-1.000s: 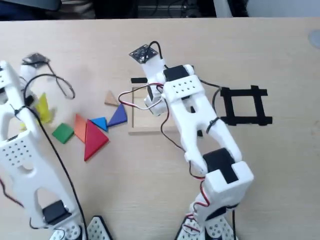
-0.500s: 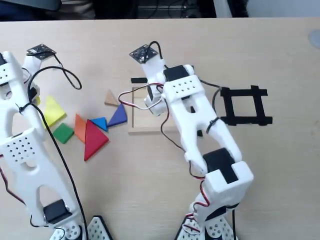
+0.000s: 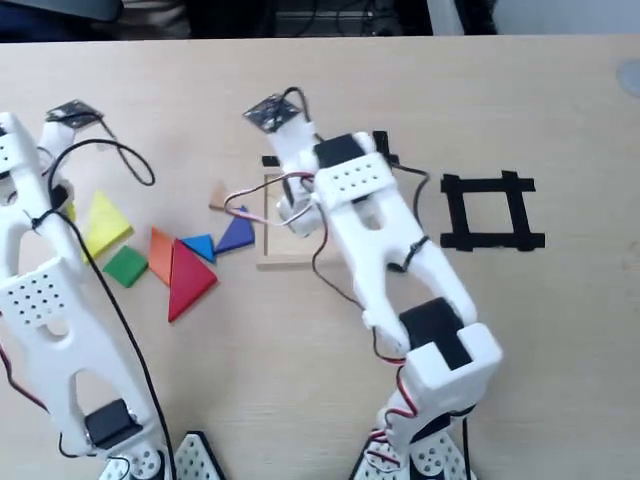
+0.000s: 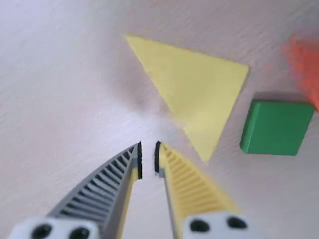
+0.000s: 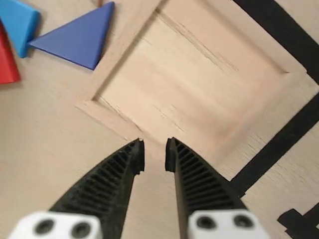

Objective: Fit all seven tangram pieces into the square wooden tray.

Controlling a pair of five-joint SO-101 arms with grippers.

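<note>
Loose tangram pieces lie left of the wooden tray [image 3: 285,262]: yellow triangle [image 3: 105,222], green square [image 3: 125,266], orange parallelogram [image 3: 159,255], red triangle [image 3: 190,278], light blue triangle [image 3: 200,246], dark blue triangle [image 3: 237,233] and a tan triangle [image 3: 217,196]. My left gripper [image 4: 147,159] hovers just short of the yellow triangle [image 4: 194,87], fingers nearly together, holding nothing. The green square [image 4: 276,127] lies beside it. My right gripper [image 5: 154,149] hangs over the tray's rim [image 5: 120,52], fingers close together and empty. The tray holds no piece. The dark blue triangle [image 5: 79,40] lies beside the tray's left rim.
The right arm [image 3: 350,180] covers most of the tray from above. A black tape square [image 3: 490,212] marks the table to the tray's right, with black tape [image 5: 269,149] also near the tray. Cables loop off both wrists.
The yellow triangle stood on edge by the left gripper a second ago and now lies flat. The right arm has shifted slightly left over the tray.
</note>
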